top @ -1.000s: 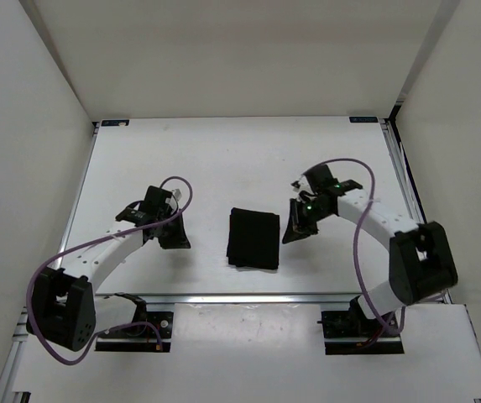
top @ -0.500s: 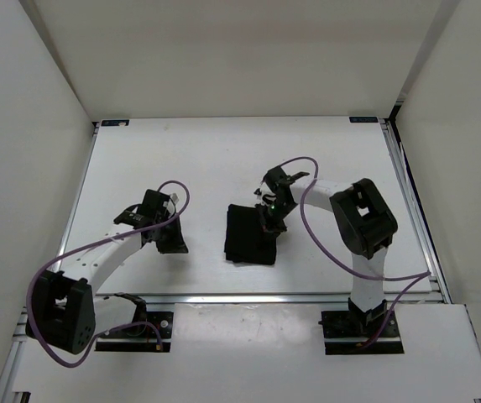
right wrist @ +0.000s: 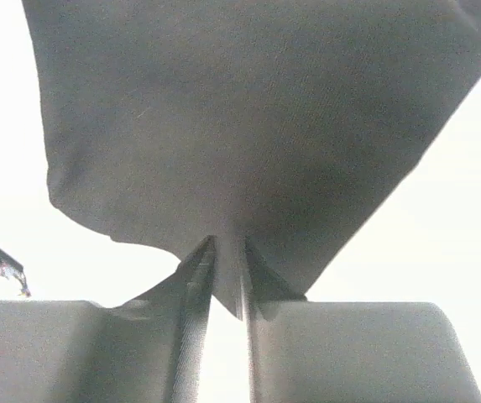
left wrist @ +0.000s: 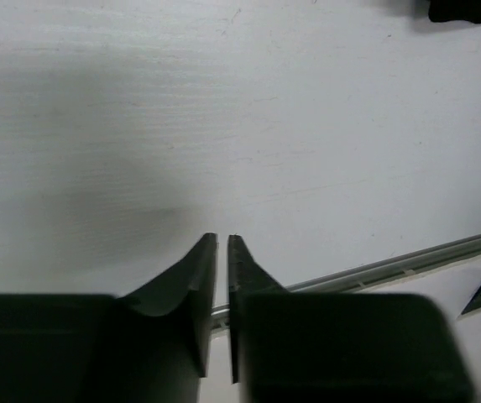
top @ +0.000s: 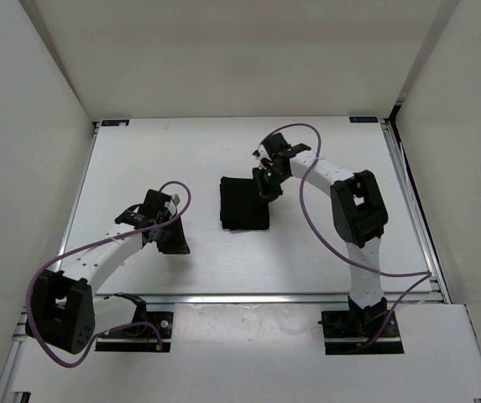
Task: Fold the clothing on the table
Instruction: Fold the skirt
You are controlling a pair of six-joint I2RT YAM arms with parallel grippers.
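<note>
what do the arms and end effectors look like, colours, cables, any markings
Both are white tubular links joined by chunky black housings: left arm, right arm. A purple cable loops loosely along each. The left end effector and right end effector are black, with two tapered fingers narrowing to thin tips. A green light glows by the right wrist. No markings legible.

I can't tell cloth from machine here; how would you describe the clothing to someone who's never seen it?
Start at the big white table with metal rails along its edges. Near its middle lies the clothing, a flat black rectangle, with the right gripper at its far right corner. Unlike that black gripper, it is soft, matte cloth with no arm or cable attached.
</note>
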